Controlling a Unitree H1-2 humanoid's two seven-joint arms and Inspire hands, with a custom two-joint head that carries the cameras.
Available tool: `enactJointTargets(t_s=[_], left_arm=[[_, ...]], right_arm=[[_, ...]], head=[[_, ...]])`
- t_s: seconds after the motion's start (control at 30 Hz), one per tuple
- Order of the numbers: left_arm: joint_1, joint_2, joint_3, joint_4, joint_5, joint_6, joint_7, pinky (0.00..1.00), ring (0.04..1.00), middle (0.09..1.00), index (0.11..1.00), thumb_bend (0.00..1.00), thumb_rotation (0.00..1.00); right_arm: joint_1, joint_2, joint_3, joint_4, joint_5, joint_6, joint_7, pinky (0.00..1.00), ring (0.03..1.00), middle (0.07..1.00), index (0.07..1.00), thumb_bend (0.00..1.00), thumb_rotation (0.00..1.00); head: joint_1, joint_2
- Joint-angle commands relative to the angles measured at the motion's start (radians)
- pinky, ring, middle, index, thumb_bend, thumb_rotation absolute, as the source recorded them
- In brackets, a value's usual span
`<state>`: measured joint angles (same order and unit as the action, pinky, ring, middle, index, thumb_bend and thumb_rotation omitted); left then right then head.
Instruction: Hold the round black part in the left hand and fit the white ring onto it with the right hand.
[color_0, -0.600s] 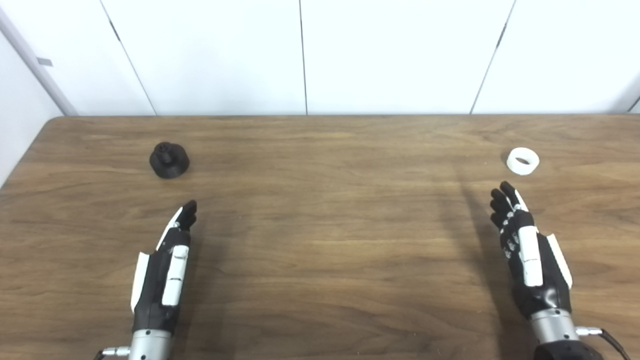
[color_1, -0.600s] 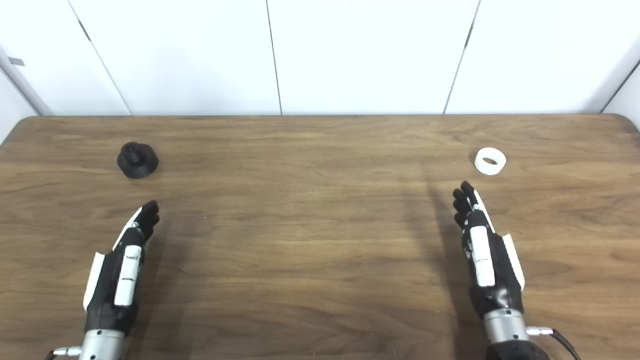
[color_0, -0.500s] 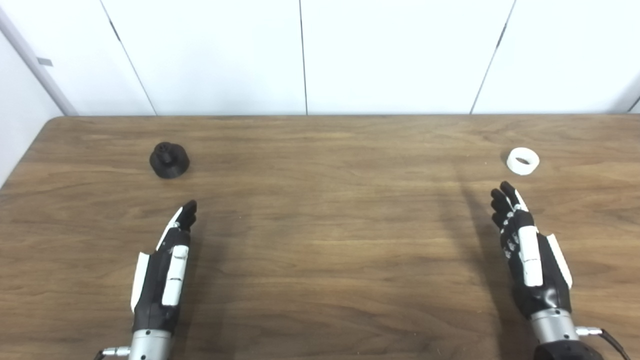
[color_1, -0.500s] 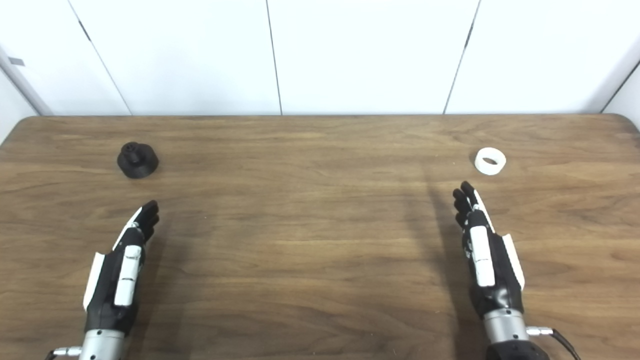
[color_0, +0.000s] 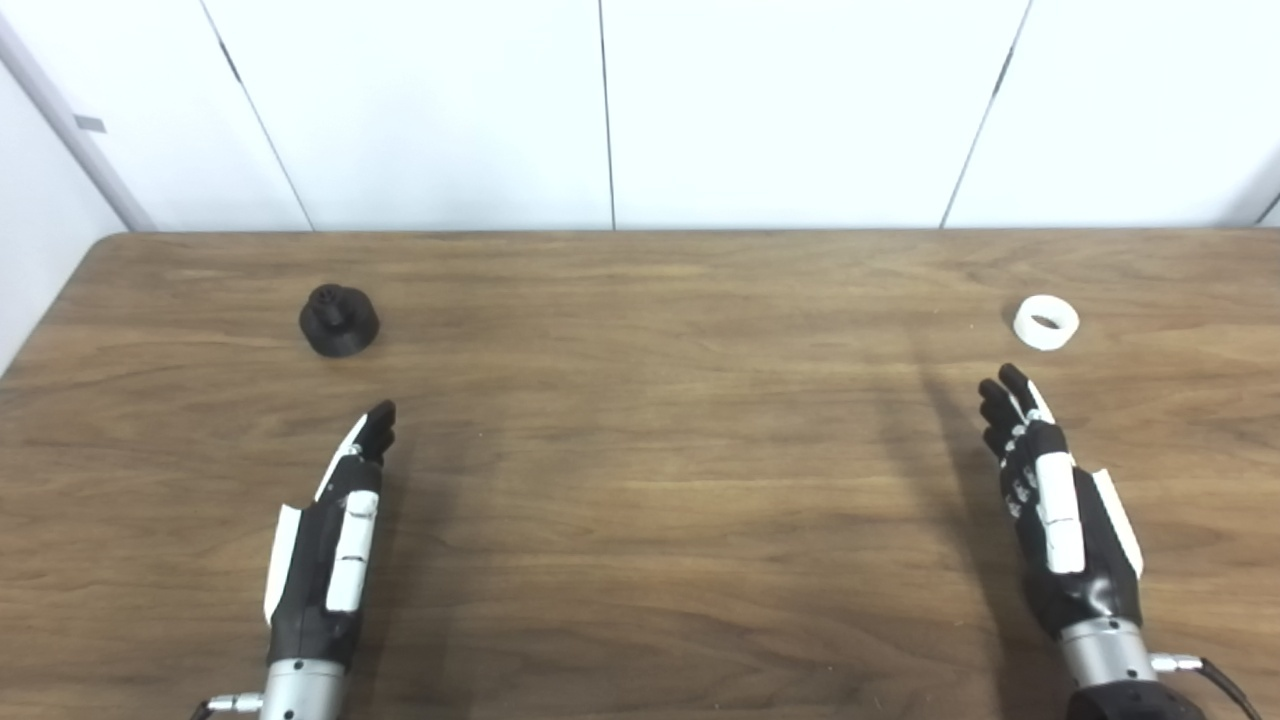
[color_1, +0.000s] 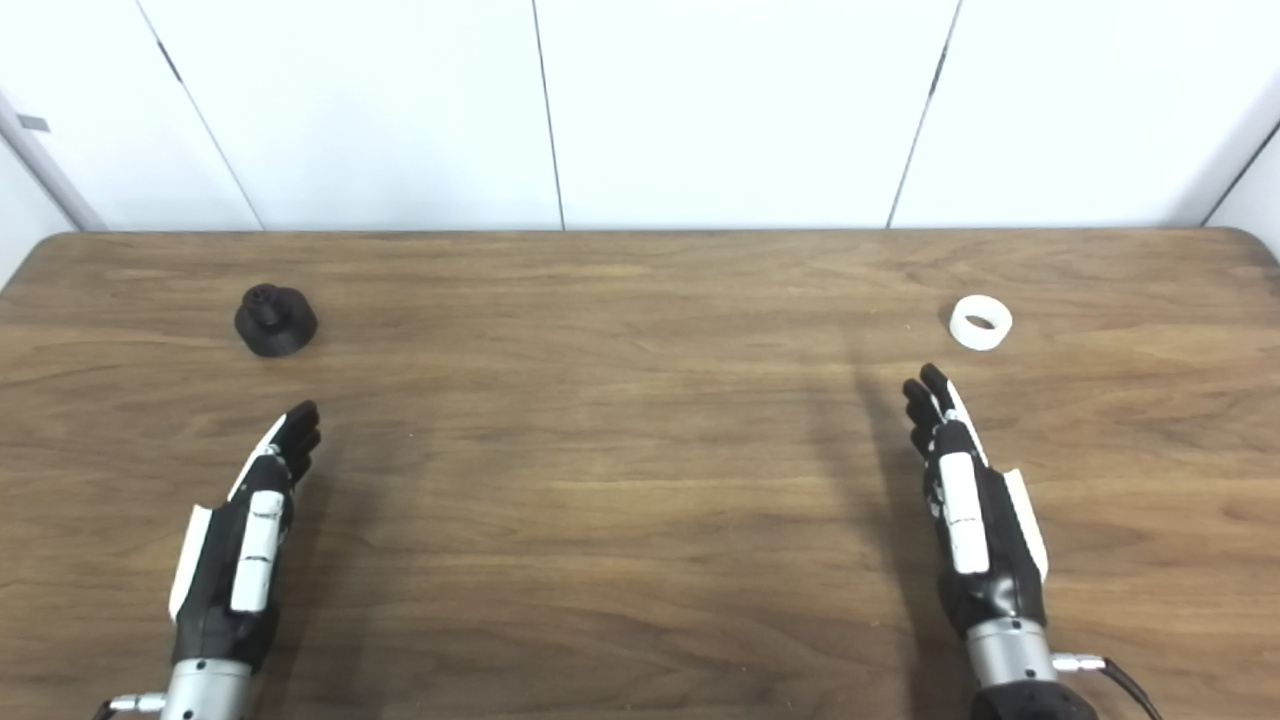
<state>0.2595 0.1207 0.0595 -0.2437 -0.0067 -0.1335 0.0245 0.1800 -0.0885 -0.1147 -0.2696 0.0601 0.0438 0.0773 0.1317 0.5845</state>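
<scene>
The round black part (color_0: 339, 320) sits on the wooden table (color_0: 640, 450) at the far left, with a small knob on top. The white ring (color_0: 1046, 322) lies flat at the far right. My left hand (color_0: 335, 535) is open and empty, fingers stretched forward, its fingertips a short way nearer than the black part and slightly right of it. My right hand (color_0: 1050, 505) is open and empty, fingers extended, its fingertips just short of the ring and slightly left of it. Neither hand touches a part.
White wall panels (color_0: 600, 110) stand behind the table's far edge. The table's left edge (color_0: 40, 330) runs a good way left of the black part. Bare wood lies between the two hands.
Both hands have shifted only very slightly; the black part and the white ring have not moved.
</scene>
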Motion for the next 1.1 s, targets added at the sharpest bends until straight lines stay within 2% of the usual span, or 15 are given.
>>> enactJointTargets(t_s=[0.0, 0.1, 0.13, 0.27, 0.47, 0.6, 0.83, 0.93, 0.97, 1.03, 1.07], left_arm=[[0.011, -0.032, -0.006, -0.003, 0.019, -0.043, 0.011, 0.97, 0.952, 0.949, 0.927, 0.54, 0.90], [0.012, -0.040, -0.016, 0.006, 0.023, -0.056, 0.013, 0.98, 0.951, 0.948, 0.924, 0.55, 0.88], [0.013, -0.044, -0.020, 0.009, 0.028, -0.057, 0.016, 0.98, 0.951, 0.949, 0.924, 0.55, 0.87], [0.014, -0.058, -0.033, 0.013, 0.064, -0.052, 0.034, 0.98, 0.947, 0.943, 0.918, 0.56, 0.85], [0.013, -0.074, -0.048, 0.018, 0.091, -0.037, 0.056, 0.97, 0.949, 0.940, 0.917, 0.55, 0.85], [0.009, -0.077, -0.060, 0.029, 0.095, -0.033, 0.064, 0.97, 0.961, 0.951, 0.927, 0.57, 0.85], [0.001, -0.080, -0.074, 0.062, 0.109, -0.057, 0.074, 0.99, 0.969, 0.954, 0.929, 0.58, 0.82], [-0.002, -0.080, -0.077, 0.069, 0.121, -0.071, 0.079, 1.00, 0.984, 0.967, 0.936, 0.56, 0.77], [-0.003, -0.082, -0.077, 0.067, 0.139, -0.068, 0.085, 0.98, 0.977, 0.964, 0.935, 0.56, 0.69], [-0.004, -0.086, -0.077, 0.059, 0.162, -0.053, 0.097, 0.97, 0.968, 0.960, 0.935, 0.56, 0.63], [-0.003, -0.092, -0.076, 0.053, 0.170, -0.042, 0.107, 0.95, 0.961, 0.953, 0.930, 0.58, 0.55]], right_arm=[[0.046, -0.020, -0.004, -0.009, 0.016, -0.051, 0.011, 0.98, 0.962, 0.941, 0.957, 0.52, 1.00], [0.047, -0.024, -0.008, 0.007, 0.022, -0.068, 0.018, 0.98, 0.960, 0.939, 0.954, 0.51, 1.00], [0.047, -0.026, -0.009, 0.015, 0.023, -0.074, 0.020, 0.98, 0.961, 0.938, 0.954, 0.51, 1.00], [0.044, -0.040, -0.009, 0.044, 0.031, -0.096, 0.043, 1.00, 0.977, 0.952, 0.970, 0.51, 1.00], [0.036, -0.044, -0.012, 0.075, 0.057, -0.113, 0.063, 1.00, 0.997, 0.969, 0.988, 0.48, 1.00], [0.026, -0.047, -0.014, 0.093, 0.063, -0.131, 0.070, 1.00, 1.000, 0.988, 0.999, 0.44, 1.00], [0.019, -0.059, -0.014, 0.112, 0.044, -0.139, 0.071, 1.00, 1.000, 0.985, 1.000, 0.46, 1.00], [0.011, -0.061, -0.014, 0.128, 0.030, -0.160, 0.070, 1.00, 1.000, 0.960, 0.978, 0.44, 1.00], [0.009, -0.061, -0.015, 0.127, 0.030, -0.158, 0.070, 1.00, 1.000, 0.956, 0.979, 0.45, 1.00], [0.009, -0.062, -0.015, 0.125, 0.031, -0.154, 0.071, 1.00, 1.000, 0.953, 0.979, 0.45, 1.00], [0.009, -0.064, -0.015, 0.125, 0.032, -0.152, 0.071, 1.00, 1.000, 0.953, 0.987, 0.45, 1.00]], head=[[0.027, -0.011], [0.061, -0.029], [0.088, -0.048], [0.128, -0.080], [0.160, -0.111], [0.177, -0.127], [0.196, -0.137], [0.195, -0.136], [0.195, -0.133], [0.195, -0.133], [0.194, -0.131]])
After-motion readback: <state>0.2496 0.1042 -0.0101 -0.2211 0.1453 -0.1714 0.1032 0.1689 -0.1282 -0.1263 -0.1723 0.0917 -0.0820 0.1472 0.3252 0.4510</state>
